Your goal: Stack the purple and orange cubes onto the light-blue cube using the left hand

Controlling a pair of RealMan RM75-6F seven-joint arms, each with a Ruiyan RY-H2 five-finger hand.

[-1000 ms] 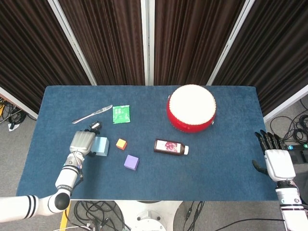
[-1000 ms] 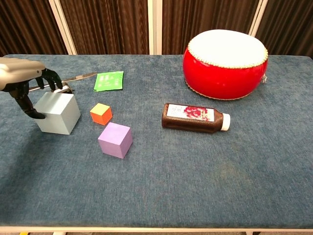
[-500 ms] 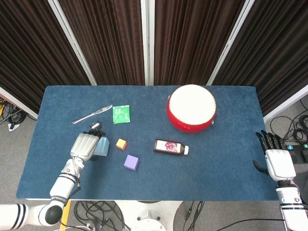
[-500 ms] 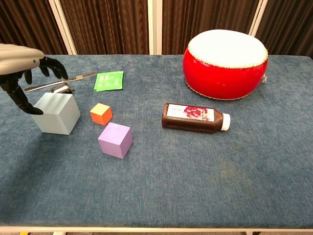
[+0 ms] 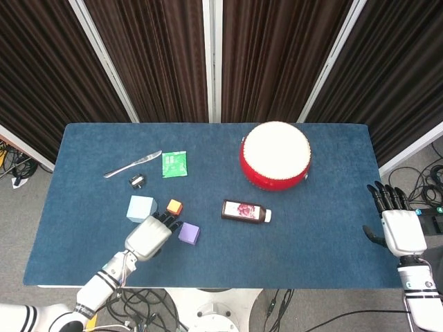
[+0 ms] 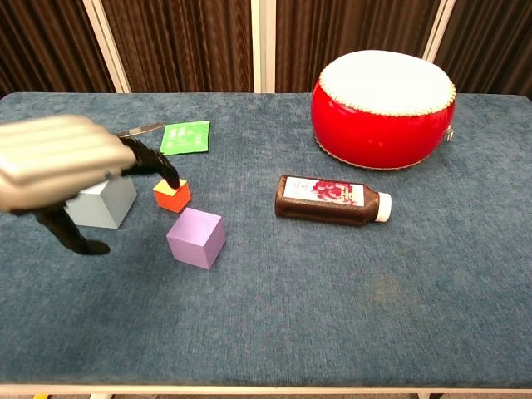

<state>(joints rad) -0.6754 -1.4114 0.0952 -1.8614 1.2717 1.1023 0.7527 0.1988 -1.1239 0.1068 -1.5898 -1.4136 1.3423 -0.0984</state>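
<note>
The light-blue cube (image 5: 140, 208) (image 6: 104, 203) sits left of the small orange cube (image 5: 174, 206) (image 6: 172, 194), with the purple cube (image 5: 188, 233) (image 6: 196, 237) a little nearer the front. My left hand (image 5: 150, 235) (image 6: 71, 166) hovers open between the light-blue and purple cubes, fingers spread toward the orange cube, holding nothing; it looks blurred in the chest view and hides part of the light-blue cube there. My right hand (image 5: 394, 225) hangs open beyond the table's right edge.
A red drum (image 5: 275, 155) (image 6: 383, 107) stands at the back right. A dark bottle (image 5: 246, 211) (image 6: 331, 200) lies right of the cubes. A knife (image 5: 132, 164), a green packet (image 5: 174, 164) (image 6: 185, 137) and a small black clip (image 5: 136, 181) lie behind the cubes.
My left hand has left the light-blue cube's left side and swung right and toward the front, now hovering by the purple and orange cubes. The cubes have not moved.
</note>
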